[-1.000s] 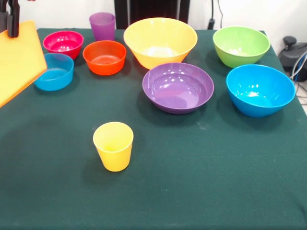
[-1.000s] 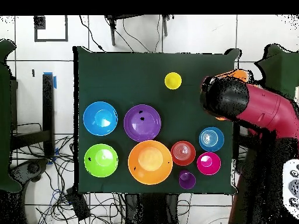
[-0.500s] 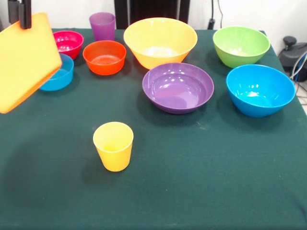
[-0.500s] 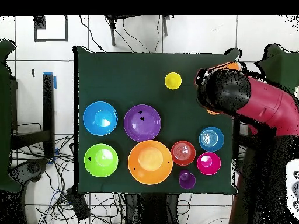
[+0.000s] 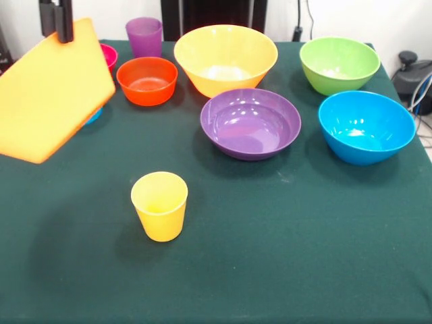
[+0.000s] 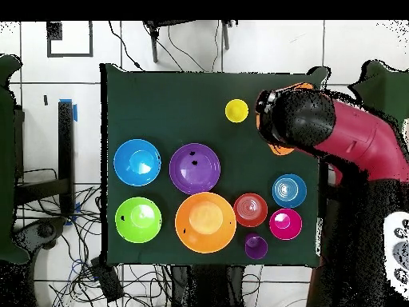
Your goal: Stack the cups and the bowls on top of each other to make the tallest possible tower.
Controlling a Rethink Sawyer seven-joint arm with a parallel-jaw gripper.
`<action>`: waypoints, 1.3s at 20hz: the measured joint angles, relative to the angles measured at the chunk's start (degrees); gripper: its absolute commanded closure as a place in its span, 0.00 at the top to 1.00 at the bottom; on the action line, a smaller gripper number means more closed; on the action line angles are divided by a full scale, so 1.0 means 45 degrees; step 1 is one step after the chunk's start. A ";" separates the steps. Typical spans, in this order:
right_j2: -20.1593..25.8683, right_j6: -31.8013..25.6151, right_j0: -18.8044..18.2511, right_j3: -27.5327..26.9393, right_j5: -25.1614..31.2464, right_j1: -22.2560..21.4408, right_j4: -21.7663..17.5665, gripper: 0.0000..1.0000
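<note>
At the far left of the front view, the gripper [image 5: 57, 20] comes down from the top edge. Its black fingers [image 5: 65, 23] are pinched shut on the rim of a big orange bowl [image 5: 50, 94]. That bowl hangs in the air, tipped on its side, with its bottom toward the lower right. It hides most of the small blue bowl [image 5: 93, 115] and part of the pink bowl [image 5: 108, 57] behind it.

Next comes the yellow cup [image 5: 160, 205]. It stands upright by itself on the green table [image 5: 290, 243], at about 5 o'clock from the held bowl and well apart from everything else.

At about 12 o'clock from the yellow cup sits the red-orange bowl [image 5: 147, 80]. The purple cup [image 5: 144, 36] stands just behind it, at the far edge of the table.

More to the right is the second big orange bowl [image 5: 225, 59]. The wide purple bowl [image 5: 250, 123] sits just in front of it, at about 5 o'clock from it, nearly touching.

At the right are the green bowl [image 5: 339, 65] and the large blue bowl [image 5: 366, 126]. The blue one is at 5 o'clock from the green one, close by.

All of these sit open side up and nothing is stacked.

From above, the red arm [image 6: 351, 144] reaches in from the right, and the yellow cup [image 6: 236, 110] sits just past its end, at about 10 o'clock.
</note>
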 measured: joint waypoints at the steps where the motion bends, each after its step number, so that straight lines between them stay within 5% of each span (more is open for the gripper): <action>1: 0.0018 0.0000 0.0032 0.0000 0.0000 0.0001 0.0045 0.00; 26: 0.0268 0.0000 0.1613 -0.0250 0.0692 0.0003 0.1502 0.00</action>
